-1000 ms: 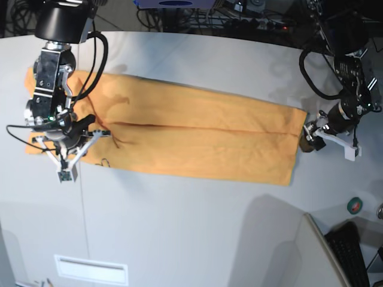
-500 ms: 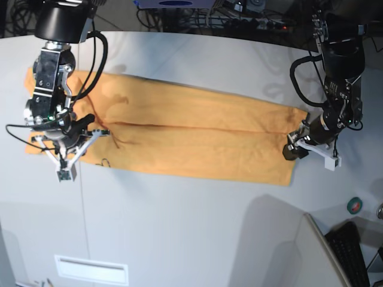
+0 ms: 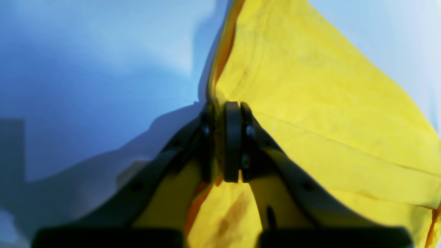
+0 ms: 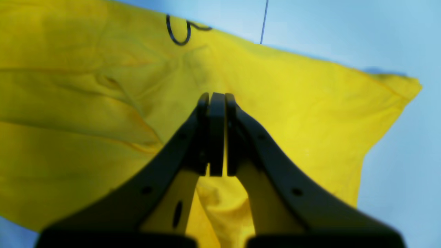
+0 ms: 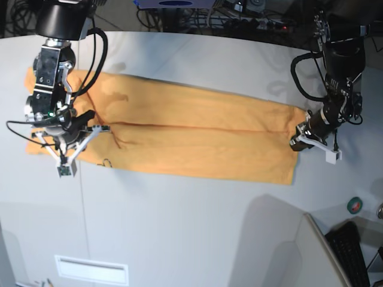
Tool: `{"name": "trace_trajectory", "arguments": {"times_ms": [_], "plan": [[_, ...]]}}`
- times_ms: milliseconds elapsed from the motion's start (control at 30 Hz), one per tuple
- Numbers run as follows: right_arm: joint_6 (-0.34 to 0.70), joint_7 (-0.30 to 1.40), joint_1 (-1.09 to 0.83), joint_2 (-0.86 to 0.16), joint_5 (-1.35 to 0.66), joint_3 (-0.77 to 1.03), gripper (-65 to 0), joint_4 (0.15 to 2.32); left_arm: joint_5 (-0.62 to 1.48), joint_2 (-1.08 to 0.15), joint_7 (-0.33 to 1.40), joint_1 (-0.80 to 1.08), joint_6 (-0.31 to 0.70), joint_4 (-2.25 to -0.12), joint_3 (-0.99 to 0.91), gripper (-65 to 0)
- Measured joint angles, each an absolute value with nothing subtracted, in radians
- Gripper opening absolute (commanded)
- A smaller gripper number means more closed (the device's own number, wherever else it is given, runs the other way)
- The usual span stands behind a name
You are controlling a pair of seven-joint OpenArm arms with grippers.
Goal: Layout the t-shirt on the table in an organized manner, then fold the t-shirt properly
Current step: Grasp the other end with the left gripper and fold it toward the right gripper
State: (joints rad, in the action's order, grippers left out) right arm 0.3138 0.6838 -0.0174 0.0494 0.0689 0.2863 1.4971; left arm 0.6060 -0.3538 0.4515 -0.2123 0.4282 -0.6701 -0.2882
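Your left fingers (image 3: 234, 137) pinch the t-shirt (image 5: 191, 137) at its edge, while your right fingers (image 4: 217, 134), closed together, clamp its cloth on the bench (image 5: 191, 227).

The t-shirt (image 5: 191, 137) lies flat on the table (image 5: 191, 227) as a long band running across the base view from left to right, nearer the table's far edge than its near one. The right gripper (image 5: 60, 146) sits over the band's left end, and the left gripper (image 5: 297, 142) is at its right end, at the cloth's edge. A small round object (image 5: 355, 205) lies on the table nearer than the left gripper, and a keyboard (image 5: 350, 254) lies at the near right corner.
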Motion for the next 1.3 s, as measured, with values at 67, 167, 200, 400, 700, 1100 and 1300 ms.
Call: {"name": "trace_trajectory", "arguments": {"times_ms": [67, 167, 200, 400, 700, 1100, 1300], "plan": [[0.314, 0.683, -0.017, 0.046, 0.068, 0.286, -65.0, 1.497, 0.603, -0.379, 0.448, -0.208, 0.428, -0.667, -0.286, -65.0], [0.314, 0.681, -0.015, 0.025, 0.068, 0.287, -65.0, 1.497, 0.578, -0.434, 0.454, -0.204, 0.410, -0.671, -0.287, -65.0], [0.314, 0.681, -0.015, 0.021, 0.068, 0.286, -65.0, 1.497, 0.572, -0.448, 0.463, -0.198, 0.397, -0.685, -0.287, -65.0], [0.314, 0.680, -0.015, 0.023, 0.068, 0.286, -65.0, 1.497, 0.569, -0.457, 0.471, -0.070, 0.389, -1.004, -0.291, -65.0], [0.314, 0.681, -0.015, 0.022, 0.068, 0.286, -65.0, 1.497, 0.561, -0.354, 0.487, 0.138, 0.285, -1.406, -0.279, -65.0], [0.314, 0.680, -0.015, 0.022, 0.068, 0.288, -65.0, 1.497, 0.560, -0.189, 0.612, 0.153, 0.284, -1.522, -0.120, -65.0], [0.314, 0.681, -0.012, 0.034, 0.068, 0.346, -65.0, 1.497, 0.556, -0.161, 0.608, 0.110, 0.280, -1.470, -0.005, -65.0]]}}
